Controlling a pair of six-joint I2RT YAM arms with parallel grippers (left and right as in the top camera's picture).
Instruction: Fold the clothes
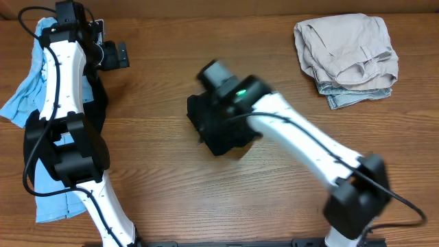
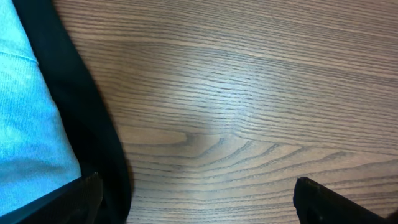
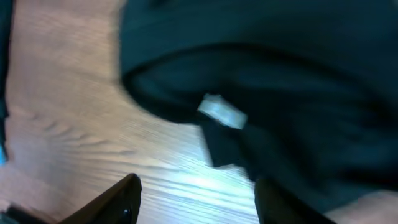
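Black shirt: a compact, folded bundle at the centre of the overhead frame, lying on the table. In the right wrist view it fills the upper right as a dark, blurred mass.
White tag: a small pale label on the underside edge of the black shirt, seen only in the right wrist view.
Right gripper: fingers spread, with bare wood between them. The black shirt lies on the table beyond the tips. Whether the right-hand finger touches the cloth cannot be told, as dark lies against dark.
Right arm: reaches from the lower right of the overhead frame to the centre bundle. Its head is blurred and covers the bundle's upper edge.
Second black garment: spread at the left under the left arm. Its edge runs down the left of the left wrist view.
Light blue T-shirt: at the far left edge, partly on top of the second black garment.
Left gripper: at the upper left, fingers spread wide over bare wood and holding nothing.
Beige piece: a rumpled folded pile at the upper right, well apart from both arms.
Pale denim piece: shows under the beige piece's lower edge.
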